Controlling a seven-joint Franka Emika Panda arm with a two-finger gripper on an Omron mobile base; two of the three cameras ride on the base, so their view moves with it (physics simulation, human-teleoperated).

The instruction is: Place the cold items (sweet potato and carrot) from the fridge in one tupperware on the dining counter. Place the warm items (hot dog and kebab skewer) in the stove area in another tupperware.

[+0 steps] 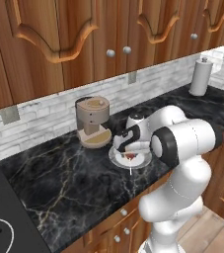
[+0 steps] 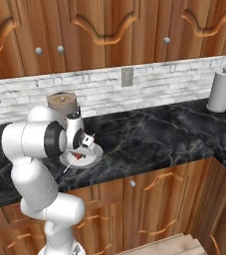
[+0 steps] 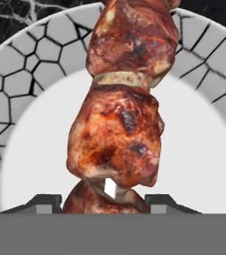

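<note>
Where one plate point(image 3: 30, 64) sits, one kebab skewer point(image 3: 117, 134) lies.

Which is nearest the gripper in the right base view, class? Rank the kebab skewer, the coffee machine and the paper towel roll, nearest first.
1. kebab skewer: on the plate, directly under the gripper.
2. coffee machine: at the back wall, just behind the arm.
3. paper towel roll: far right end of the counter.

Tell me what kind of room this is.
A kitchen, rendered: black marble counter under wooden wall cabinets, paper towel roll, coffee machine, and a kebab skewer on a plate.
</note>
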